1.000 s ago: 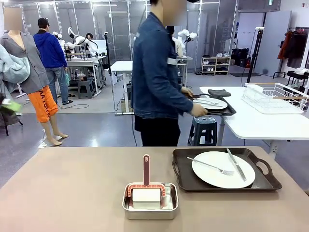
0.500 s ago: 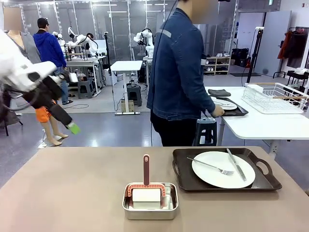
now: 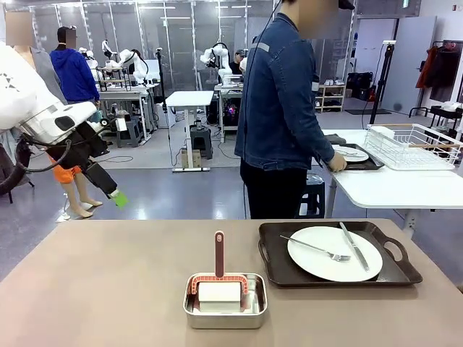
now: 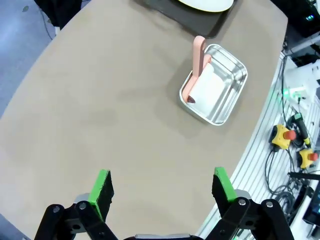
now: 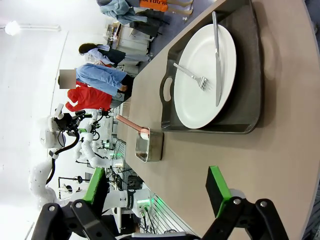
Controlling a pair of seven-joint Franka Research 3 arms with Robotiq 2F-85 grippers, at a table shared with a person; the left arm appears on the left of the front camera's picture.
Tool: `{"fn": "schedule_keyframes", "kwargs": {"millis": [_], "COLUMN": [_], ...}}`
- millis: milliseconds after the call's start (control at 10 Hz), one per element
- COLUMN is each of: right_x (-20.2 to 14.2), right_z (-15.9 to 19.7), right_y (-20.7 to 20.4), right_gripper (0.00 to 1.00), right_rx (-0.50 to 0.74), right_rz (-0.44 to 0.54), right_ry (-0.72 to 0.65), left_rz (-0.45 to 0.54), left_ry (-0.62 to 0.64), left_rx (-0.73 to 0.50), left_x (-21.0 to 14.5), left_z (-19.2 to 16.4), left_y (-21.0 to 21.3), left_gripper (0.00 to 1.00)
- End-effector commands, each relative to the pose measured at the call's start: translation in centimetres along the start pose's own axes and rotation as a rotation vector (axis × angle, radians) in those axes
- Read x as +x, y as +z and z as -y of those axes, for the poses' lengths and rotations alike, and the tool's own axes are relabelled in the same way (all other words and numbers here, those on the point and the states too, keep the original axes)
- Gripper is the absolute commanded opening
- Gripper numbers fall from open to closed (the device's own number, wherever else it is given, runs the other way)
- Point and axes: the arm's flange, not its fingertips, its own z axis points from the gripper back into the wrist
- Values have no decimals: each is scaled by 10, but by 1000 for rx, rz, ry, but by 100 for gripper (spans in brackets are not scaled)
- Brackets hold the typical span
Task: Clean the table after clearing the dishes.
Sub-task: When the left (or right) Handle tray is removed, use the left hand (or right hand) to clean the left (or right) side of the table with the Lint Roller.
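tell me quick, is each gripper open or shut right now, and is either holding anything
left gripper: jaws open, holding nothing
right gripper: jaws open, holding nothing

You see a small steel pan (image 3: 225,309) holding a white block (image 3: 219,293) and an upright red-handled tool (image 3: 219,253). Farther off, a person in a denim jacket (image 3: 278,108) stands at a white tabletop (image 3: 383,191) bearing a wire rack (image 3: 416,144).
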Motion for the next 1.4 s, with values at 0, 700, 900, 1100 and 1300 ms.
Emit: {"fn": "schedule_keyframes", "kwargs": {"millis": [0,700,900,1100,1300], "right_x": [-1,-1,-1,-1,-1], "right_z": [-4,-4,-4,-4,-4], "right_y": [1,1,1,1,1], "right_gripper": [100,100,100,100,100], "right_rx": [11,11,11,11,11], "right_rz": [2,2,2,2,2], "right_ry": [-2,-2,-2,-2,-2], "left_rz": [-3,-387,-467,-500,-521], "left_ry": [-1,-471,-479,-444,-465], "left_rx": [-1,-123,-126,-173,-183], "left_x": [0,165,195,210,206], "left_z": [0,54,55,48,48], "left_y": [-2,-110,-142,-168,-188], "left_gripper": [100,100,100,100,100]}}
